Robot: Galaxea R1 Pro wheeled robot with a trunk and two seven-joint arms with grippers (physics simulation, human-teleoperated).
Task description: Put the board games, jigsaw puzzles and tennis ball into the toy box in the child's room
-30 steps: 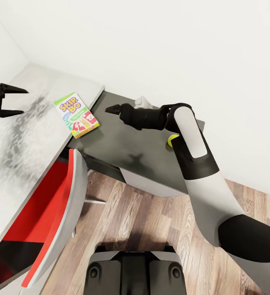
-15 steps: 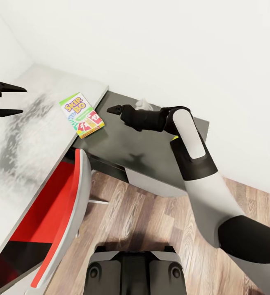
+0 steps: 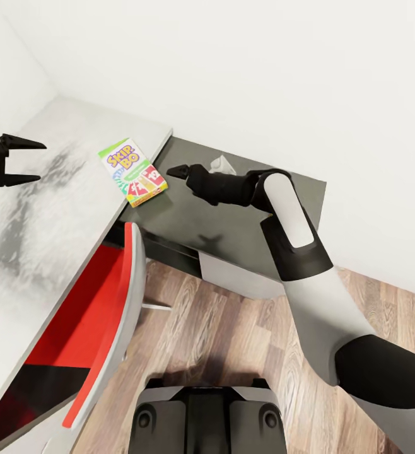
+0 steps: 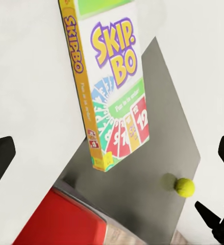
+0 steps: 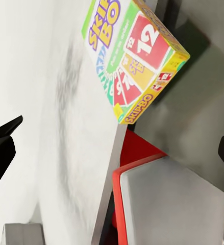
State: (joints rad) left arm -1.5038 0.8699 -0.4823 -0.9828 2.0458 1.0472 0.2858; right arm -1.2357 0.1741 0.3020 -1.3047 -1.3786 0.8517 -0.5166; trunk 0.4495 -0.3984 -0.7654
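The Skip-Bo box [image 3: 135, 172] lies on the table [image 3: 43, 208] at its edge, overhanging the lower surface [image 3: 195, 214] at its 3 o'clock, the chair [image 3: 87, 334] at 6.

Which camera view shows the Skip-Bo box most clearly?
The left wrist view: the Skip-Bo box appears large, with its title readable. The right wrist view crops its top; the head view shows it small on the table's edge.

Our right arm [image 3: 292, 221] — white shell panels, black joint bands, pale grey upper sleeve, our black grippers, right gripper [image 3: 173, 170] and left gripper [image 3: 28, 161] with pointed fingers, our dark grey base [image 3: 207, 417] — two round black sockets
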